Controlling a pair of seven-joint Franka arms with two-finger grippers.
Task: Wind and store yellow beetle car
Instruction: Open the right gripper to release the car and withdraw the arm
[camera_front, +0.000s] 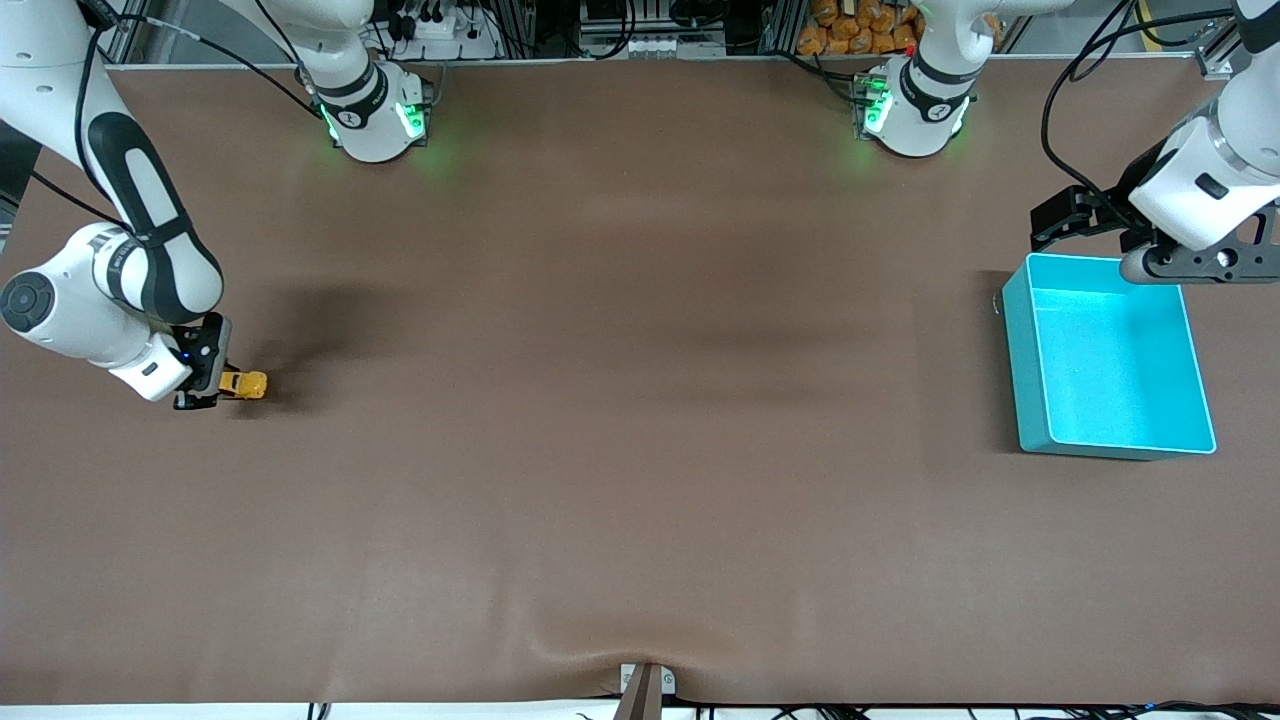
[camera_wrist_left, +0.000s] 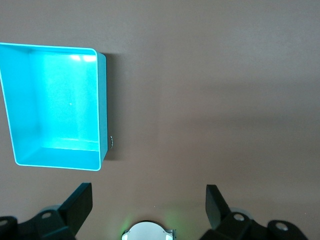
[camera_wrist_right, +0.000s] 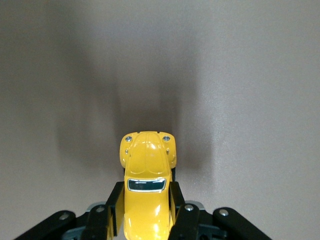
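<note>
in the front view, the small yellow beetle-shaped toy car (camera_front: 245, 384) sits low on the brown cloth-covered counter (camera_front: 620, 420) at the right arm's end. the right pincer (camera_front: 207, 385) is down at the counter and its two black fingers are closed on the sides of the car, whose nose points toward the middle of the counter. the turquoise plastic bin (camera_front: 1196, 380) with its open top stands at the left arm's end, well apart from the car. the left pincer (camera_front: 1052, 224) hangs over the counter beside the bin's farther edge; this arm waits.

in the left wrist view, the two dark fingers (camera_wrist_left: 79, 204) of the left pincer stand wide apart with nothing between them. the bin shows empty inside, with only bare counter beside it.

in the right wrist view, the car's rounded hood and dark windscreen show clearly, and the black fingers (camera_wrist_right: 115, 202) press on both flanks of the car about at the doors. whether the wheels touch the cloth, i cannot tell.

the step in hand seems to be the winding. to do it well, i think the grip should stay square on the body, the wheels should press on the cloth, and the pull should go straight along the car's own axis, so it does not twist out or slip.
</note>
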